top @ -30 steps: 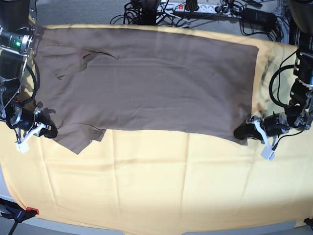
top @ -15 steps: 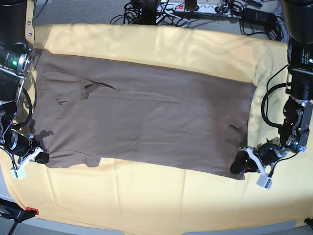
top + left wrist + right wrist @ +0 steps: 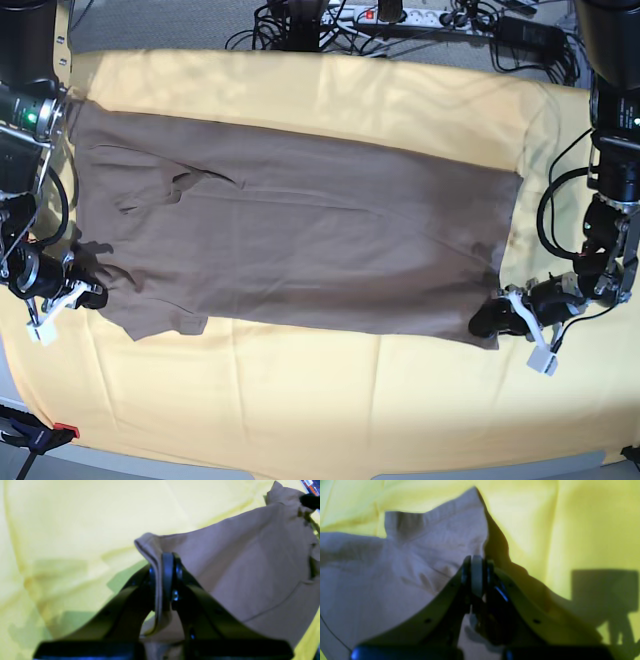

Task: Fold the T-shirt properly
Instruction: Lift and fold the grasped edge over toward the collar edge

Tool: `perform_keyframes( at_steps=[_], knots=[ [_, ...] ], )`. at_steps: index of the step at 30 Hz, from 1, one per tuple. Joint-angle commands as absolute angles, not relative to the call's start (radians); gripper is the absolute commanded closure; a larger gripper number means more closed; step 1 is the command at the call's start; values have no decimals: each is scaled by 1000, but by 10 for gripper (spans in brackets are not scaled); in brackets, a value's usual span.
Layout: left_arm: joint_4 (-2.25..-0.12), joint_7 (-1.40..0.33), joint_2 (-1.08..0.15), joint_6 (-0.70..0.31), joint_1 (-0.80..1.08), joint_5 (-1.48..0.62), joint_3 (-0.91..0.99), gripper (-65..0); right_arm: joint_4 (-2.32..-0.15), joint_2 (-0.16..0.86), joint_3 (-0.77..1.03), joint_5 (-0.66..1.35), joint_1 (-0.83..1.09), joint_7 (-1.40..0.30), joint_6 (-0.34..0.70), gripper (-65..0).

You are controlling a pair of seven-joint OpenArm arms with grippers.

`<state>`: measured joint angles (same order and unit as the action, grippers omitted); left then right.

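Grey-brown cotton-look T-shirt (image 3: pixel 320 240), edge pinched in closed left fingers (image 3: pixel 162 585) and right fingers (image 3: pixel 477 580); imo lift both together, keep cloth between them taut

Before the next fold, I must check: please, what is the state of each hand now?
Left hand: closed, holding the T-shirt.
Right hand: closed, holding the T-shirt.

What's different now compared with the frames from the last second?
Compared with a second ago, the T-shirt lies lower in the base view, toward its bottom edge, though its near edge has come back up slightly since the middle frame. The left gripper and right gripper shifted likewise. Both still pinch the shirt; the yellow cloth stayed put.
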<state>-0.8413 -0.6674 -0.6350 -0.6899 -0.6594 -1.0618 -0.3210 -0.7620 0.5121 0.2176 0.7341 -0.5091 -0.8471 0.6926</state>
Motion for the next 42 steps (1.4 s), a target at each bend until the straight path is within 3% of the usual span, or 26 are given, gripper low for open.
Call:
perform_keyframes(
  at_steps=[1, 9, 13, 24, 36, 42],
  knots=[
    [-853, -665, -652, -698, -693, -1105, -311, 0, -802, 537, 220, 760, -523, -835, 698, 0],
    [-882, -841, -669, -698, -693, -1238, -311, 0, -1078, 562, 216, 793, -340, -861, 698, 0],
    [-928, -847, -704, -698, -693, -1244, -311, 0, -1160, 600, 216, 793, -289, -861, 698, 0],
    [-1105, -996, -736, -698, -592, -1298, -311, 0, -1162, 633, 195, 797, -286, -901, 698, 0],
    [-1223, -999, -849, -698, -527, -1236, -311, 0, -1162, 674, 73, 792, -286, -949, 698, 0],
    [-1223, -1187, -850, -698, -527, -1409, -311, 0, -1162, 683, 73, 809, -286, -1019, 698, 0]
  ],
)
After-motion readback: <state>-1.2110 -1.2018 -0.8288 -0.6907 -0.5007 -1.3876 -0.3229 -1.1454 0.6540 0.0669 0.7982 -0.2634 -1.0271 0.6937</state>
